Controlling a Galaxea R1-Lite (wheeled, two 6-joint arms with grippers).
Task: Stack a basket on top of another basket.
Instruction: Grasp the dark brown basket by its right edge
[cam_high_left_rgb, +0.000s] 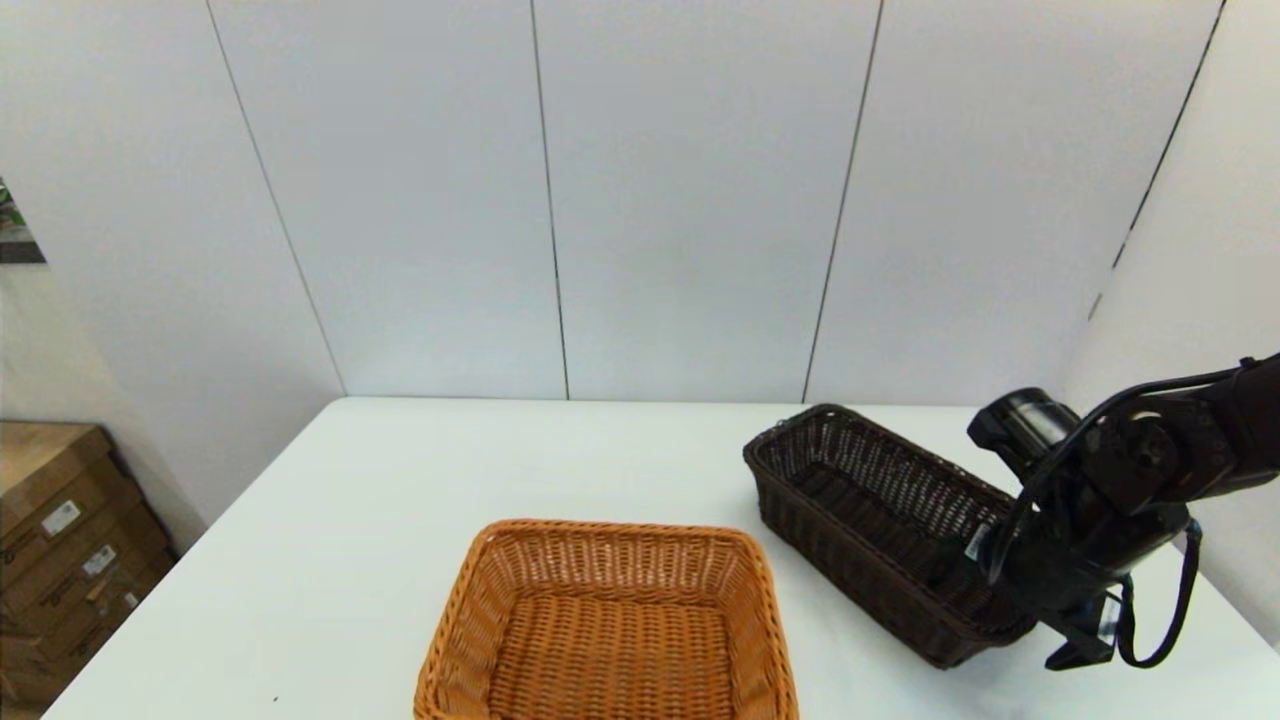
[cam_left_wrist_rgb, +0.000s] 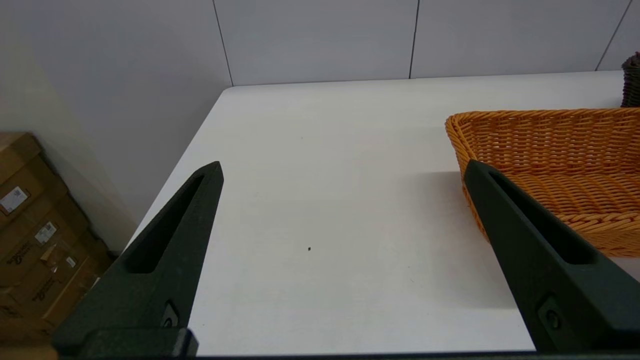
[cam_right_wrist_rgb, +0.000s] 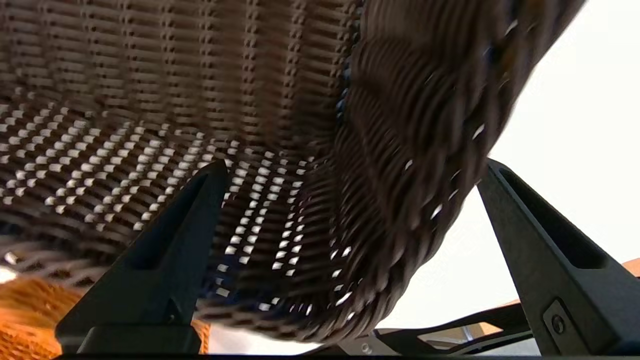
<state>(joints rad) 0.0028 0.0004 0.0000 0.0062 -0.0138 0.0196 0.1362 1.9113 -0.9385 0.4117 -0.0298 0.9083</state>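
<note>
At lower right of the head view, the right pincer (cam_high_left_rgb: 1075, 630) straddles the dark basket's (cam_high_left_rgb: 880, 520) near end, fingers spread wide, apparently not clamping. The left pincer (cam_left_wrist_rgb: 342, 172) gapes empty beside the orange basket (cam_high_left_rgb: 610, 625) on the worktop (cam_high_left_rgb: 600, 450).

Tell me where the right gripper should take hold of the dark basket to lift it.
Grip the dark basket by its near short end wall, from above: the right gripper is open and already astride that rim, one finger inside, one outside. The wall looks thin and stiff, so closing there should hold.
</note>
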